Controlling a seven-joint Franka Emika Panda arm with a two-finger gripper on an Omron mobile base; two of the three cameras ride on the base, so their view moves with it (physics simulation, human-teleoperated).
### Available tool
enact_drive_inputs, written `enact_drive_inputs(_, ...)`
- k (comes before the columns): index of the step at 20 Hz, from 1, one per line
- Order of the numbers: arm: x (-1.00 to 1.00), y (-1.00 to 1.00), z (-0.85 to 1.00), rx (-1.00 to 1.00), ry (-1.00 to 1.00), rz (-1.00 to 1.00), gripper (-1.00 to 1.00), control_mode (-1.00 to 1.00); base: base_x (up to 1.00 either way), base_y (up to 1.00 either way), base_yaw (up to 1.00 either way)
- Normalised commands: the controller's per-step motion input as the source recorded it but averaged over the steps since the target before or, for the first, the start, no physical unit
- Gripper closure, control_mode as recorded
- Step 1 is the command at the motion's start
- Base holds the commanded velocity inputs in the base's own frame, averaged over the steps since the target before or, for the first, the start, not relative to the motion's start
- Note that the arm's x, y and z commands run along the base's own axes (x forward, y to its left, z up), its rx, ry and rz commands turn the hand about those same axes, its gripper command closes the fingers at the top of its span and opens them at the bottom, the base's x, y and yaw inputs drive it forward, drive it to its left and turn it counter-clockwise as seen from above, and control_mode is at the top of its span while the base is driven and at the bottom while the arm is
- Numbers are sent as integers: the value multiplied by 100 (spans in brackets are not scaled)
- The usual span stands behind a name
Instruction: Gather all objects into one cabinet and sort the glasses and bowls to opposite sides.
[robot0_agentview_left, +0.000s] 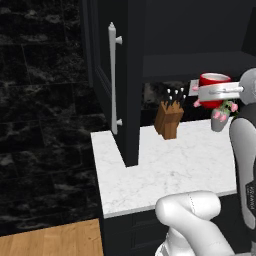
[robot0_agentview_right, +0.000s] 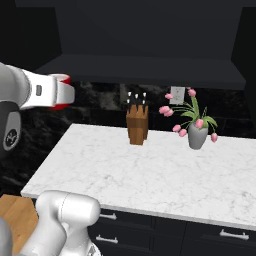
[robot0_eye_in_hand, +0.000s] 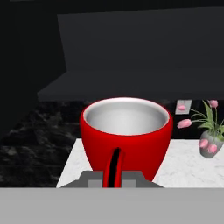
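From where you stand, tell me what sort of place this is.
A kitchen, most likely. A marble counter carries a knife block and a vase of pink flowers, with a black wall cabinet open above and drawers below. The tool holds a red cup.

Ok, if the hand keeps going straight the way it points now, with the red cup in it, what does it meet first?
Probably the cabinet shelf. The hand, shut on the red cup, points at the open cabinet, with the shelf's front edge just above the cup's rim. Depth is unclear, so it may pass underneath to the dark backsplash.
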Motion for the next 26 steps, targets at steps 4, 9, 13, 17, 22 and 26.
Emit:
enact_drive_inputs(4,-44,4,0,0,0,5,100,-100,0,0,0)
enact_drive_inputs(9,-7,10,0,0,0,3,100,-100,0,0,0)
enact_drive_inputs(13,0,0,-4,0,1,2,100,-100,0,0,0)
enact_drive_inputs(17,0,0,-13,0,0,3,100,-100,0,0,0)
enact_drive_inputs(22,0,0,-8,0,0,3,100,-100,0,0,0)
enact_drive_inputs(26,0,0,-5,0,0,0,100,-100,0,0,0)
